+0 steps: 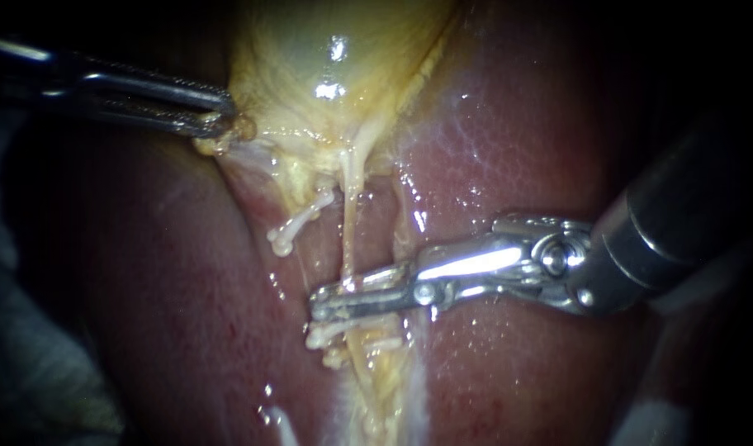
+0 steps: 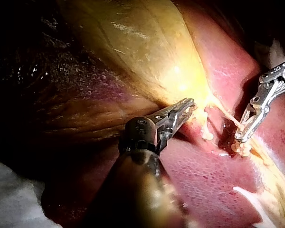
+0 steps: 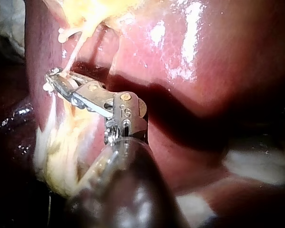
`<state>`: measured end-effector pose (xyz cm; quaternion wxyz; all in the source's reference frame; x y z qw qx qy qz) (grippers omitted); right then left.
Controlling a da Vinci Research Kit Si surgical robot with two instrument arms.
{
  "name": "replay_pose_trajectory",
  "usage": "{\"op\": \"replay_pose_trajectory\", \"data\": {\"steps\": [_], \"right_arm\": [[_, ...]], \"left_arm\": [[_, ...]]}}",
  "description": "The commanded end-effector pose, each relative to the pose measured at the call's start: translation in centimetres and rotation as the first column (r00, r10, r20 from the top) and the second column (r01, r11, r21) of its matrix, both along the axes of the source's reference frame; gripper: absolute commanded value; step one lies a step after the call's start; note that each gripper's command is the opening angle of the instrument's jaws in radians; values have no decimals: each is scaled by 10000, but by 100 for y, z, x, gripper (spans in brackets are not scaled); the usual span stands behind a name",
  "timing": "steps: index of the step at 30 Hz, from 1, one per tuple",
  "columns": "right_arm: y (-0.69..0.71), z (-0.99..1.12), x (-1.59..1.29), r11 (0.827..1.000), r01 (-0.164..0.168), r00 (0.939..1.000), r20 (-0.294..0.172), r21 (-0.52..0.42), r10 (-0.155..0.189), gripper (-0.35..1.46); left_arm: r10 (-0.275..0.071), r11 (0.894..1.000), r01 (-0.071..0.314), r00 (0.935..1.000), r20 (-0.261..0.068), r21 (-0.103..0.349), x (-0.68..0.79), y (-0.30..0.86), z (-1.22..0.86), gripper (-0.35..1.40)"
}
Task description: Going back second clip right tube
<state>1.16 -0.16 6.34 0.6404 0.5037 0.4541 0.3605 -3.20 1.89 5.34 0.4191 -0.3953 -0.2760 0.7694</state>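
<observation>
left instrument claw clamped on gallbladder edge. right instrument claw open, straddling the tube, beside clips.

Gallbladder at 12 o'clock: glossy yellow-tan with white glints. Liver: pinkish red with a fine pale net pattern, clearest at 2 o'clock. Tube at centre: pale cream. Clips at 6 o'clock: off-white. Right instrument: bright silver tip, dark grey shaft at 3 o'clock. Left instrument at 10 o'clock: dull steel grey. Cloth beside the left shaft: white.
</observation>
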Motion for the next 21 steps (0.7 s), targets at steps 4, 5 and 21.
{"op": "replay_pose_trajectory", "data": {"steps": [4, 5, 21], "right_arm": [[-1, 2, 3, 9981, 20, 9998, -213, -618, -34, 0], [0, 3, 4, 9969, 20, 9996, -264, -788, -41, 10], [2, 52, -5, 9697, 192, 9988, 491, -2435, -74, 47]], "left_arm": [[0, 10000, 0, 10000, 2, -1, 0, 0, 0, -35], [0, 10000, 0, 10000, 1, -1, 0, 0, 0, -35], [3, 10000, -3, 10000, 1, -13, 0, 0, 2, -35]]}}
